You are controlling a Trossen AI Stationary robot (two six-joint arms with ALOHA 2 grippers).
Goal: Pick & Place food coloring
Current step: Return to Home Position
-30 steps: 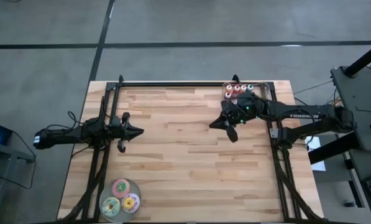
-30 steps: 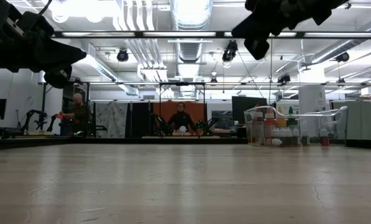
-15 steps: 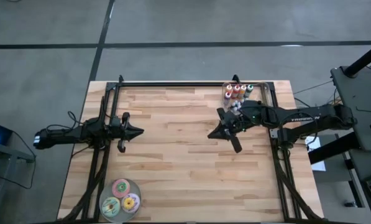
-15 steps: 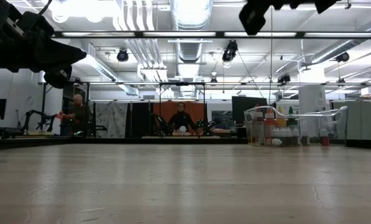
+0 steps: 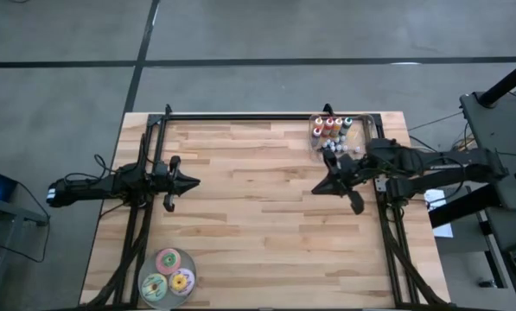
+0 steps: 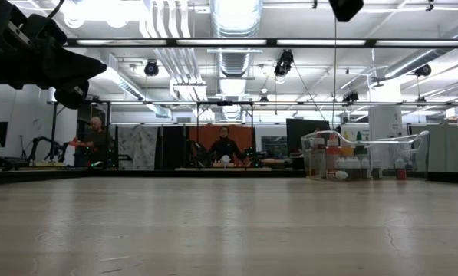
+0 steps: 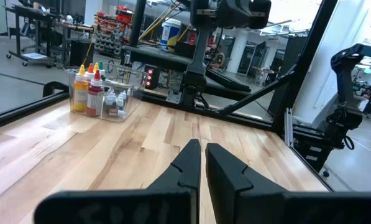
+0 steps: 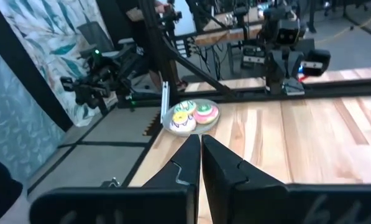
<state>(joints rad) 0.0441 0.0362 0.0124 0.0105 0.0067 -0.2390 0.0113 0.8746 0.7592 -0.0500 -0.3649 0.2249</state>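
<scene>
The food coloring bottles (image 5: 330, 130), tiny with red, orange, yellow and teal bodies, stand in a clear box at the table's far right. They also show in the left wrist view (image 7: 97, 93) and the low view (image 6: 342, 157). My right gripper (image 5: 318, 189) is shut and empty, high above the table, on the near side of the box; its fingers show in its wrist view (image 8: 201, 144). My left gripper (image 5: 191, 182) is shut and empty at the table's left side, also seen in its wrist view (image 7: 202, 150).
A plate with pink, green and yellow discs (image 5: 168, 275) lies at the near left corner and shows in the right wrist view (image 8: 193, 116). A black frame (image 5: 240, 115) runs along the table's far edge and both sides. People sit in the room beyond (image 6: 224, 146).
My right gripper has risen and drawn back from beside the food coloring box toward the table's right and near edges, with its fingers still pointing toward the left. In the low view it has climbed almost out of the picture. The bottles have stayed in place.
</scene>
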